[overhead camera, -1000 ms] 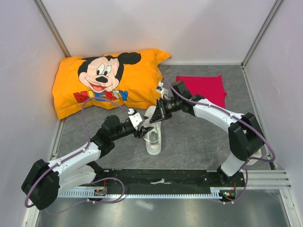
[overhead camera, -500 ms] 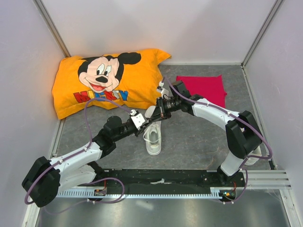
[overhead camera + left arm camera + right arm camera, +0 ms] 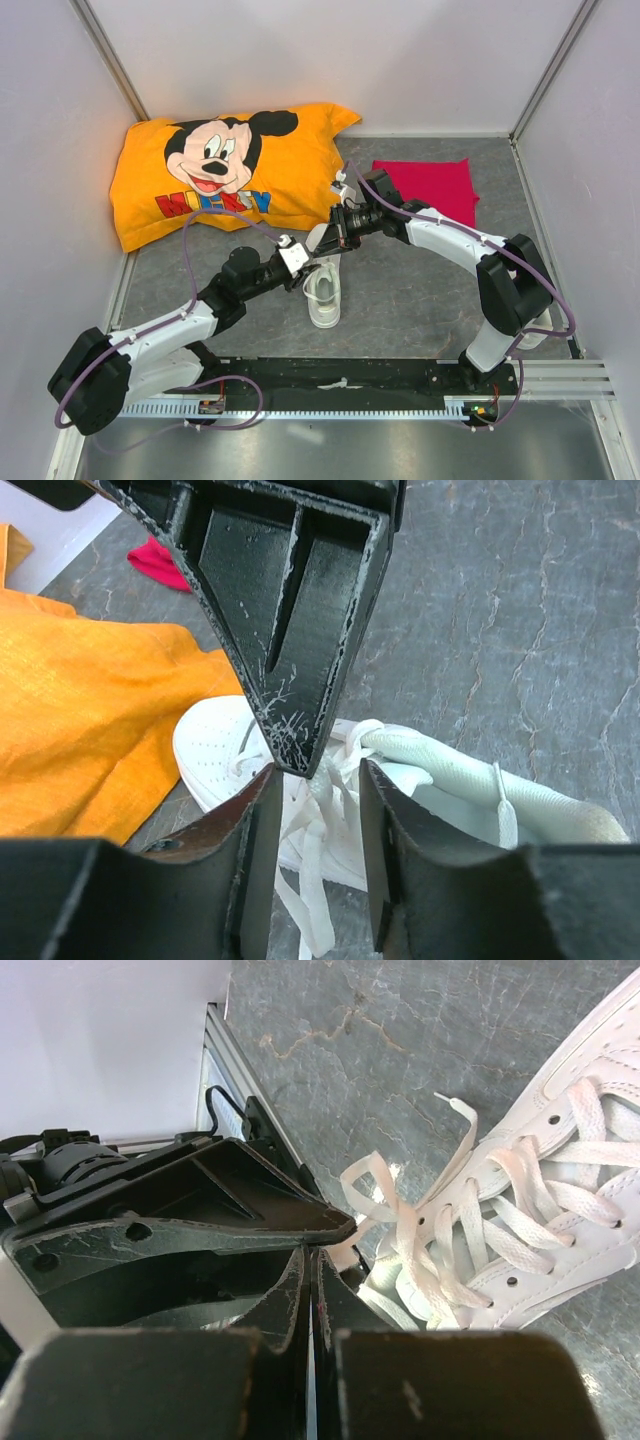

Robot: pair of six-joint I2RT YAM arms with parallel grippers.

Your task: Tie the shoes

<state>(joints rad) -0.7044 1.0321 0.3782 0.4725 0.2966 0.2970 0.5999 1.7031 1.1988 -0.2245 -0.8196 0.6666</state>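
Note:
One white shoe (image 3: pixel 323 297) lies in the middle of the grey floor, toe towards the back, its laces loose. My right gripper (image 3: pixel 335 235) is shut, and a raised loop of lace (image 3: pixel 368 1173) runs into its tip (image 3: pixel 312 1252). My left gripper (image 3: pixel 302 262) meets it from the left. The left jaws (image 3: pixel 315 790) stand apart around hanging lace strands (image 3: pixel 318 880) without pressing them. The right gripper's black finger (image 3: pixel 290 630) points down into that gap. The shoe (image 3: pixel 440 770) lies just behind, and its eyelets show in the right wrist view (image 3: pixel 560 1160).
An orange Mickey pillow (image 3: pixel 225 170) lies at the back left, its edge close to the shoe (image 3: pixel 80 720). A red cloth (image 3: pixel 430 185) lies at the back right. White walls close in three sides. A black rail (image 3: pixel 340 375) runs along the near edge.
My left gripper has edged towards the right gripper's tip. The right arm and the shoe have stayed put.

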